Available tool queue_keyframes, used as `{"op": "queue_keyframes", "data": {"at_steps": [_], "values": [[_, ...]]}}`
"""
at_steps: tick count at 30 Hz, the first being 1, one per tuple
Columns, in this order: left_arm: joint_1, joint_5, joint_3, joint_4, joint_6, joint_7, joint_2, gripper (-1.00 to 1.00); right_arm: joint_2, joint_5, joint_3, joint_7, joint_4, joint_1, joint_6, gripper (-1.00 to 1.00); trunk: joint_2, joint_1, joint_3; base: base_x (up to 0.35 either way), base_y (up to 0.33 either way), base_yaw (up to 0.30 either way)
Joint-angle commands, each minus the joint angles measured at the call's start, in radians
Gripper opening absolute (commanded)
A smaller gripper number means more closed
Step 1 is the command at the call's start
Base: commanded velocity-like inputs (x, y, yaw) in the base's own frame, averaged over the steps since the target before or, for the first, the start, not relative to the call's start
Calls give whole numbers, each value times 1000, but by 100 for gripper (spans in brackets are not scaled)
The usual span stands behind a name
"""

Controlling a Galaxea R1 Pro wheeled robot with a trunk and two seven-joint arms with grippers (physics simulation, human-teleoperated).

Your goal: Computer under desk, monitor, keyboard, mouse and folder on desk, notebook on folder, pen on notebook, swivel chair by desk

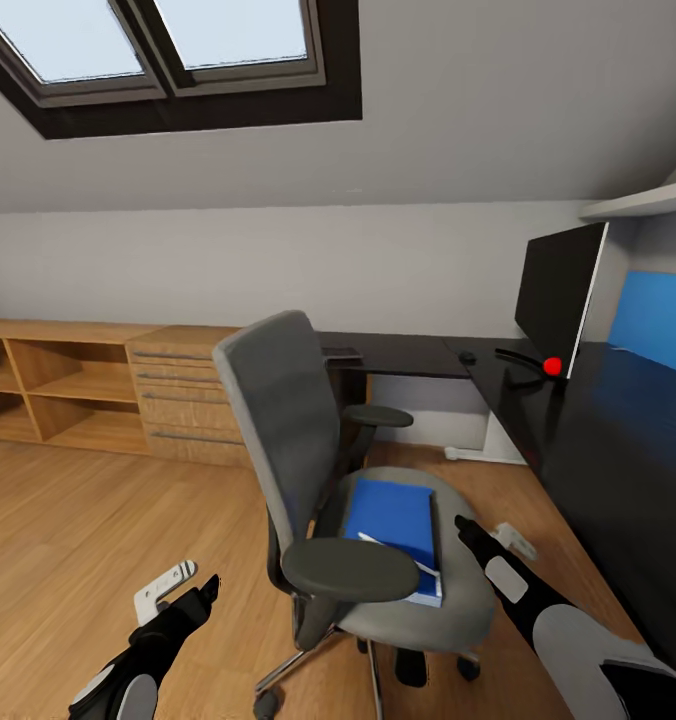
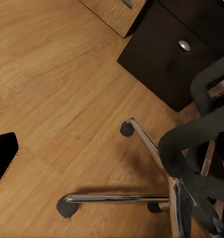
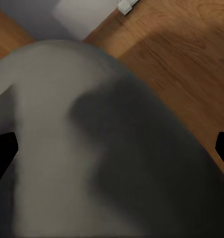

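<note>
The grey swivel chair (image 1: 308,450) stands in the middle of the floor, away from the black desk (image 1: 618,450). On its seat lies the blue folder (image 1: 393,520) with the white pen (image 1: 398,553) across it. The monitor (image 1: 560,292) stands on the desk, and the small mouse (image 1: 467,357) sits further back. A flat dark thing (image 1: 341,352) at the desk's far end is too small to name. My right gripper (image 1: 465,526) hangs open over the seat's edge (image 3: 67,124). My left gripper (image 1: 206,590) is low beside the chair's wheeled base (image 2: 141,193), with both fingers (image 2: 2,158) showing.
A light wooden chest (image 1: 183,395) and open shelves (image 1: 48,385) line the back wall. The dark drawer unit (image 2: 166,54) with silver knobs stands behind the chair base. A white panel (image 1: 468,430) sits under the desk. Bare wooden floor (image 1: 68,520) spreads to the left.
</note>
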Motion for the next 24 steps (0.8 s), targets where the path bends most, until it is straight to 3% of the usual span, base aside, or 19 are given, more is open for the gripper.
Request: {"op": "queue_keyframes", "data": {"at_steps": [1,24], "values": [[0,10,0,-1,4,7,0,100,2,-16,2,2,1,0,-2,100,0,0,-2,0,0,203],[0,10,-3,-1,4,7,-2,100,4,-16,3,3,0,0,-2,100,0,0,-22,0,0,219]]}}
